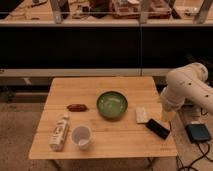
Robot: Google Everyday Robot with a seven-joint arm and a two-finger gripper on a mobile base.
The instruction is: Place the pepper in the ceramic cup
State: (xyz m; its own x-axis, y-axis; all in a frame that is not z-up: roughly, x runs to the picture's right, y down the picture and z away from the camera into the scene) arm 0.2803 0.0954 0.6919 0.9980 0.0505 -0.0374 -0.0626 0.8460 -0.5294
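Pepper: the small dark red-brown tapered pepper (77, 107) lies flat on the pale wooden worktop (100, 84), left of centre, its long axis running left-right. It touches nothing. Judged light, with smooth and perhaps slippery skin, firm enough to pinch but bruisable, so use modest force. Best hold: across the thick middle, jaws set square to the long axis, coming from above. The tapered ends would likely squirt out. Containers: the small round white ceramic cup (81, 136) stands upright near the front edge, just in front of the pepper, mouth up; nothing seen inside. Its mouth is narrow, so the pepper should probably go in end-first. The round green bowl (99, 105) at centre also looks empty and is not the target. A white labelled bottle (59, 132) lies on its side just left of the cup. My pincer (164, 117) sits high over the worktop's right front corner, well apart from the pepper. I cannot tell how far open it is, and I see nothing held.
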